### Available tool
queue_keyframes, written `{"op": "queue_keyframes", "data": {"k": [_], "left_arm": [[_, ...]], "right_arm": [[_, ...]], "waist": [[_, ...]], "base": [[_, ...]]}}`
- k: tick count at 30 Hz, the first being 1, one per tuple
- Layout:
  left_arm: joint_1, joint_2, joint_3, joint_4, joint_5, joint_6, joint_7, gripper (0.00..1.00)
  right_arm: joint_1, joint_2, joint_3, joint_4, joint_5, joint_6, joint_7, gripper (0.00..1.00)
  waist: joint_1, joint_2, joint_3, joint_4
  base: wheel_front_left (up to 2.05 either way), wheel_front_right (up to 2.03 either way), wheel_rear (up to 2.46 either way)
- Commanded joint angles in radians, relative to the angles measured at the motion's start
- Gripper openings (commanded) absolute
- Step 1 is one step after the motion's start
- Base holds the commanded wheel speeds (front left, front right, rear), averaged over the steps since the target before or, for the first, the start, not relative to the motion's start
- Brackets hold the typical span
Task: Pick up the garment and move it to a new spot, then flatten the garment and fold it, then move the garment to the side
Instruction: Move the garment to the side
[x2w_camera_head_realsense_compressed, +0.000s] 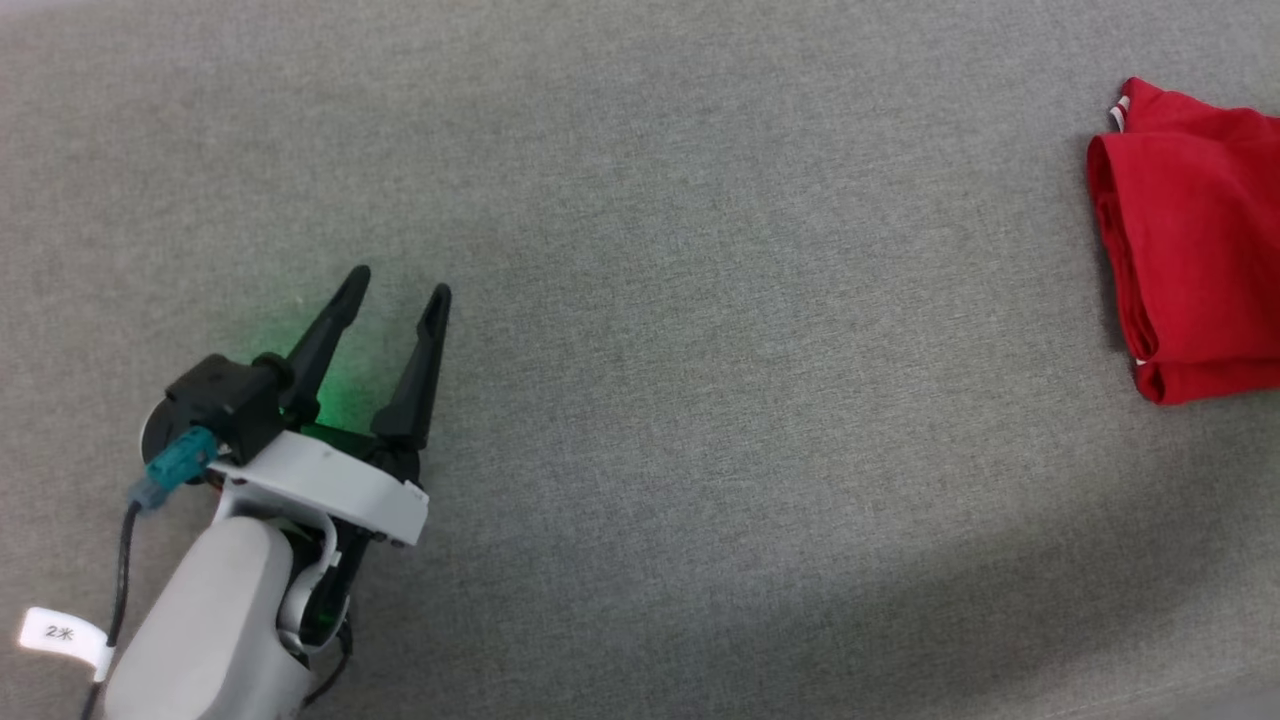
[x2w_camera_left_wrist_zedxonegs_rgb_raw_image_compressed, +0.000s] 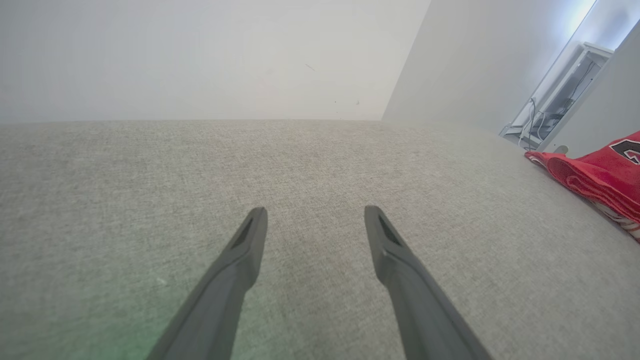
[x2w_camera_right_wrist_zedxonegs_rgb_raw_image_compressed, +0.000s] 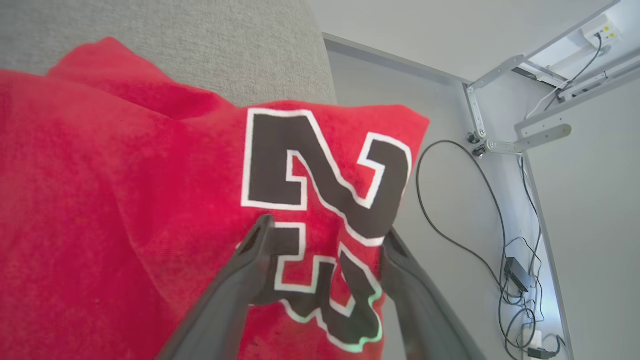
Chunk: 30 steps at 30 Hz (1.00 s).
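Middle of the grey surface (x2w_camera_head_realsense_compressed: 700, 300): bare, with broad room to pass.
Right side: the folded garment (x2w_camera_head_realsense_compressed: 1190, 250), the one obstacle lying there.
Left gripper (x2w_camera_head_realsense_compressed: 400, 282): near left, fingers spread, well apart from the garment.
Right gripper (x2w_camera_right_wrist_zedxonegs_rgb_raw_image_compressed: 326, 227): fingers spread close over the garment's number.
Beyond the edge: floor with cables (x2w_camera_right_wrist_zedxonegs_rgb_raw_image_compressed: 450, 200).

1. Left gripper (x2w_camera_head_realsense_compressed: 400, 280): two long black tapered fingers (x2w_camera_head_realsense_compressed: 325, 335).
2. White wrist collar (x2w_camera_head_realsense_compressed: 330, 485); smooth pale grey forearm (x2w_camera_head_realsense_compressed: 215, 620).
3. Teal connector (x2w_camera_head_realsense_compressed: 175, 465), black cable (x2w_camera_head_realsense_compressed: 124, 560), white tag (x2w_camera_head_realsense_compressed: 60, 632) marked "2米".
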Motion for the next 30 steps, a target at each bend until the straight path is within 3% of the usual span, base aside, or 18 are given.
{"op": "queue_keyframes", "data": {"k": [1, 17, 30], "left_arm": [[-0.01, 0.003, 0.002, 0.002, -0.004, -0.003, 0.001, 1.0], [0.062, -0.017, 0.025, 0.025, -0.011, -0.003, 0.001, 1.0], [0.2, -0.034, 0.093, 0.027, 0.0, 0.013, 0.001, 1.0]], "right_arm": [[-0.019, 0.006, 0.008, 0.007, 0.002, -0.001, -0.011, 1.0], [-0.012, 0.006, 0.101, 0.006, 0.066, -0.002, -0.127, 1.0], [0.124, 0.012, 0.098, -0.077, 0.139, -0.002, -0.326, 1.0]], "waist": [[0.0, -0.0001, -0.003, -0.002], [0.0, -0.0001, -0.15, 0.01], [0.0, -0.0001, -0.332, 0.068]], "base": [[0.0, 0.0, 0.0], [0.0, 0.0, 0.0], [0.0, 0.0, 0.0]]}}
